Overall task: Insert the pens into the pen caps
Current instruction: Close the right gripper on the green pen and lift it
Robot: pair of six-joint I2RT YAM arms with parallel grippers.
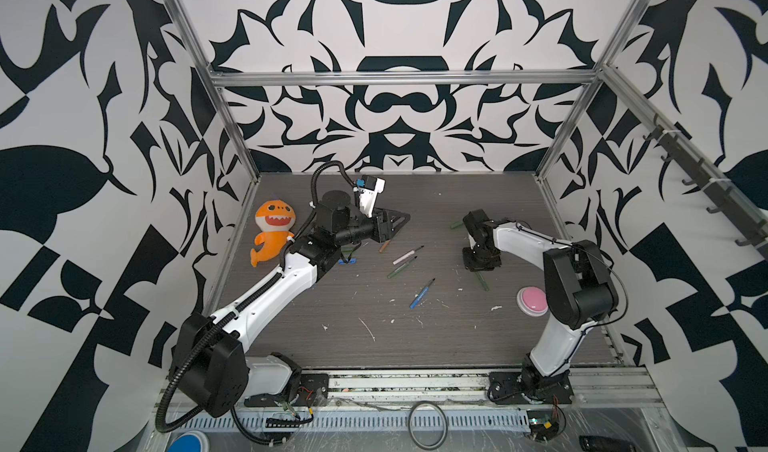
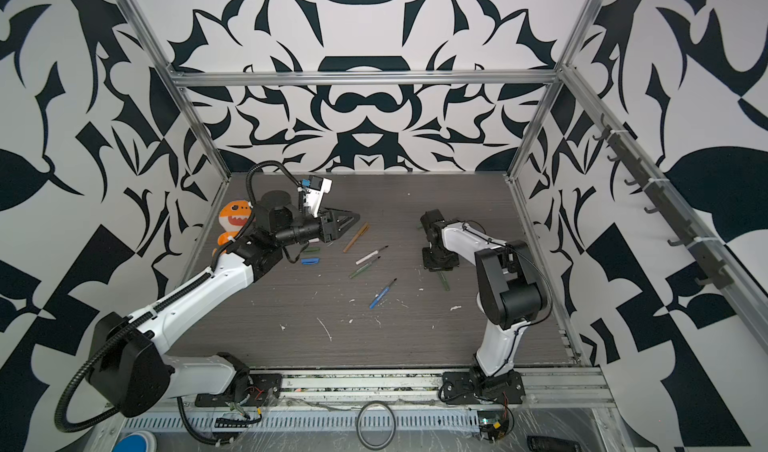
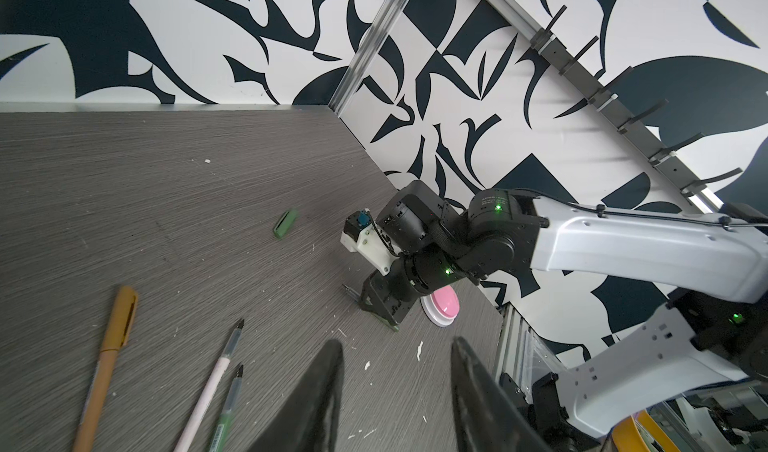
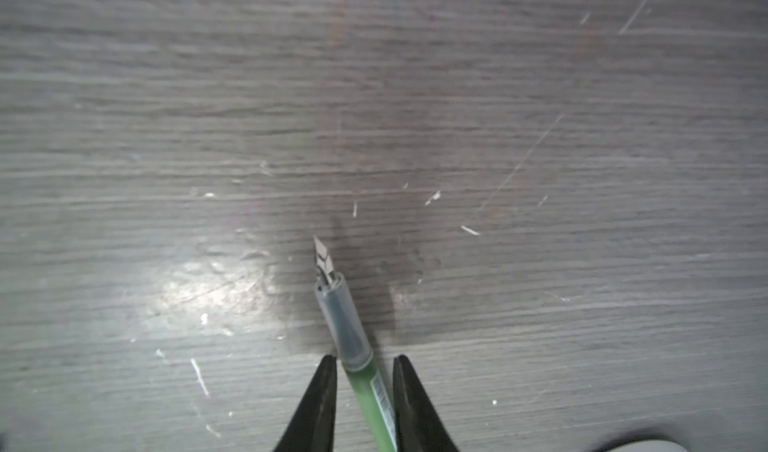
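Note:
My right gripper (image 4: 365,358) points down at the table. Its jaws stand narrowly apart astride a green pen (image 4: 359,346) lying there, with a sliver of table showing on one side. The same green pen (image 1: 482,281) sticks out below the right gripper (image 1: 478,265) in a top view. My left gripper (image 3: 395,342) hovers open and empty, also seen as left gripper (image 1: 404,218). Mid-table lie a white-pink pen (image 1: 407,255), a second green pen (image 1: 401,268) and a blue pen (image 1: 422,294). An orange-brown pen (image 3: 108,362) wears its cap. Loose pen caps: green cap (image 3: 285,223), blue cap (image 2: 309,261).
An orange plush shark (image 1: 272,236) lies at the left wall. A pink button (image 1: 532,300) sits by the right arm's elbow, and a blue button (image 1: 189,443) in front of the table. White scuffs dot the grey table (image 1: 374,337). Patterned walls close in three sides.

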